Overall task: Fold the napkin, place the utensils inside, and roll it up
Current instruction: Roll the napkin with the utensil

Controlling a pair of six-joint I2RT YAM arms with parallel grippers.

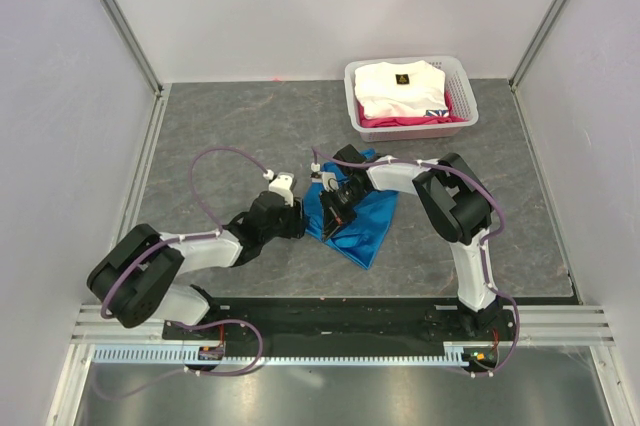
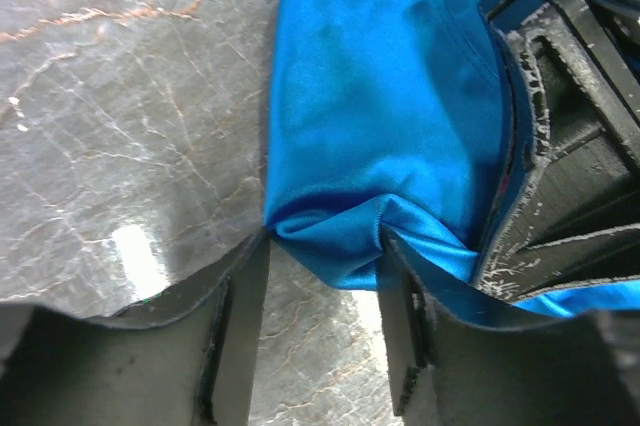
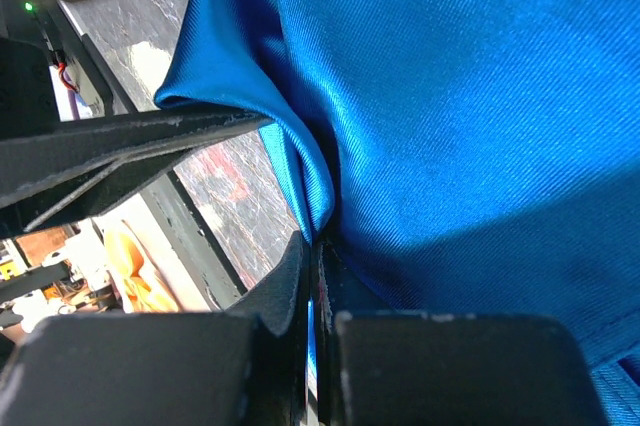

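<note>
The bright blue napkin (image 1: pixel 362 224) lies bunched on the grey table between the two arms. My left gripper (image 1: pixel 301 218) is at its left edge. In the left wrist view its jaws stand apart, and a rounded fold of the napkin (image 2: pixel 340 146) sits between the two fingertips, touching both. My right gripper (image 1: pixel 335 206) comes in from the right over the cloth. It is shut on a lifted fold of the napkin (image 3: pixel 450 96), and a thin strip of blue shows between its fingers. The utensils are out of view.
A white basket (image 1: pixel 462 116) holding folded white and pink clothes stands at the back right. The right gripper's black body (image 2: pixel 570 146) is close beside my left fingers. Grey walls and metal posts close in the table on three sides.
</note>
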